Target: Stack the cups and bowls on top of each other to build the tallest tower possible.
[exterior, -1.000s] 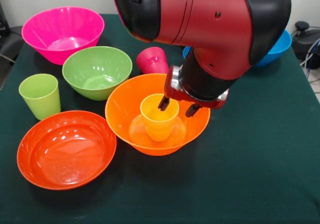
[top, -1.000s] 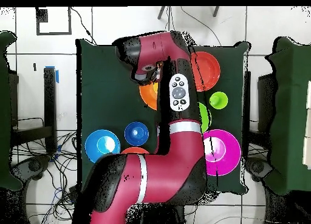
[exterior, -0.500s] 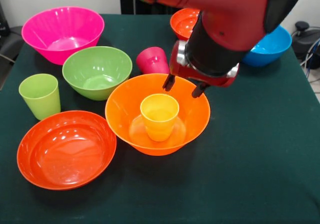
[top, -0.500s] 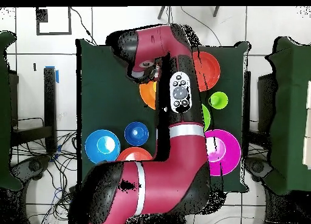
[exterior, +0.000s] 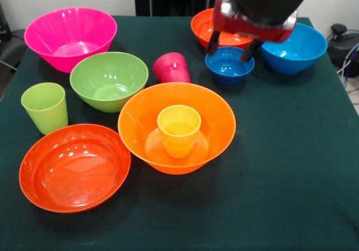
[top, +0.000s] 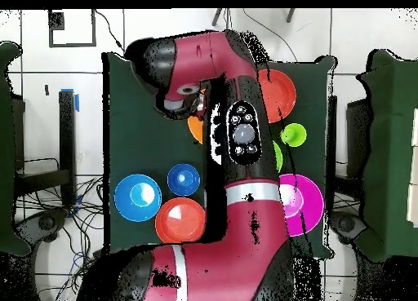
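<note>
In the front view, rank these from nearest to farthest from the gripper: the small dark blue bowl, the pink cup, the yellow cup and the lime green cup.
From the gripper:
1. Small dark blue bowl, directly below it.
2. Pink cup, to its left.
3. Yellow cup, inside the big orange bowl.
4. Lime green cup, far left.

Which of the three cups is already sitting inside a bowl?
The yellow-orange cup: it stands upright inside the big orange bowl. The lime green cup and the red-pink cup are both on the table.

Seven bowls [exterior: 176, 124], three cups [exterior: 179, 130], one claw [exterior: 229, 46].
</note>
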`<state>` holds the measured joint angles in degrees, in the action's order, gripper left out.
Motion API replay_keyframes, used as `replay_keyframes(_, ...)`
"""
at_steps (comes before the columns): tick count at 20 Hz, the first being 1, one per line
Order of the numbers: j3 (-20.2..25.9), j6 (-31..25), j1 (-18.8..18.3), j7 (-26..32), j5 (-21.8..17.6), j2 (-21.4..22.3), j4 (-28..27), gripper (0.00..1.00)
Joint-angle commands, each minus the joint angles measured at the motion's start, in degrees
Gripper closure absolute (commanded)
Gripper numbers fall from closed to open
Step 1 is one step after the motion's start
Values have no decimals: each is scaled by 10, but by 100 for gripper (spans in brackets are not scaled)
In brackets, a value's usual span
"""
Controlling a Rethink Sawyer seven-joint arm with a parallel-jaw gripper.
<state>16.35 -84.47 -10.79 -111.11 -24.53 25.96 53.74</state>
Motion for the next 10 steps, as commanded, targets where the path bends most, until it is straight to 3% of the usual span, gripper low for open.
replay_keyframes(1,-23,142,4,-120,77,120,288,0)
replay_keyframes(4,-53,246,9,-217,125,155,388,0)
replay_keyframes(10,-86,316,23,-200,161,201,484,0)
